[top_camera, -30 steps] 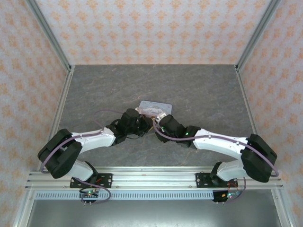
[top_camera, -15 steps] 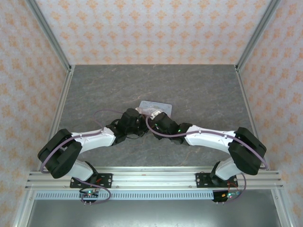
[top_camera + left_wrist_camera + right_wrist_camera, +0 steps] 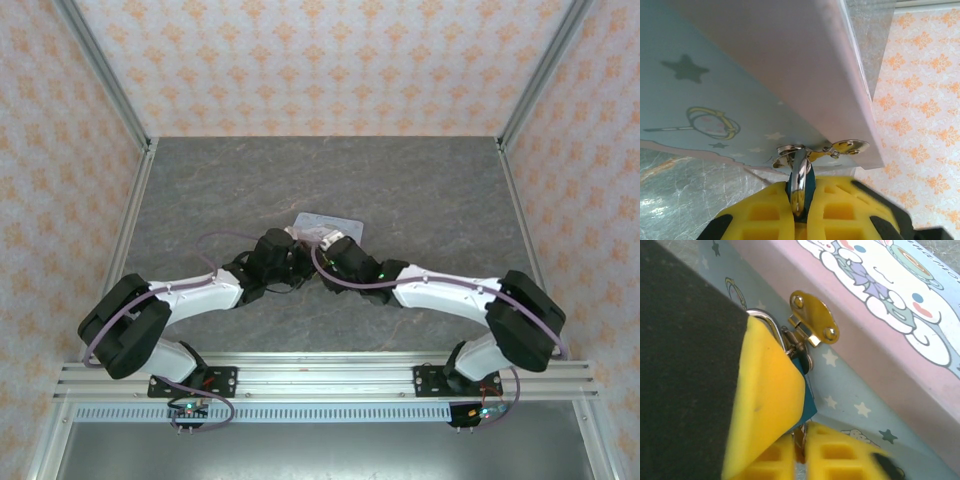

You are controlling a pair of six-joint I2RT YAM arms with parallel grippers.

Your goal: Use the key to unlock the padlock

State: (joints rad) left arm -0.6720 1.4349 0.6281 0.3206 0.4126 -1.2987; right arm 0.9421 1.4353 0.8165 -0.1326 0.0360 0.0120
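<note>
Grey marbled tabletop (image 3: 400, 180) w/ pastel tin box (image 3: 335, 220) approx. centre, prob. flat

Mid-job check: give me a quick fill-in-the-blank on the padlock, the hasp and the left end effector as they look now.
The left end effector grips the padlock between ____ pads.
The padlock's shackle is ____ in colour.
The gold hasp on the tin box is fixed with ____ rivets.
Missing words: yellow; silver; two.

Both arms stretch inward; left pincer (image 3: 799, 199) clamped and right pincer (image 3: 801, 441) slightly open, adjacent.
</note>
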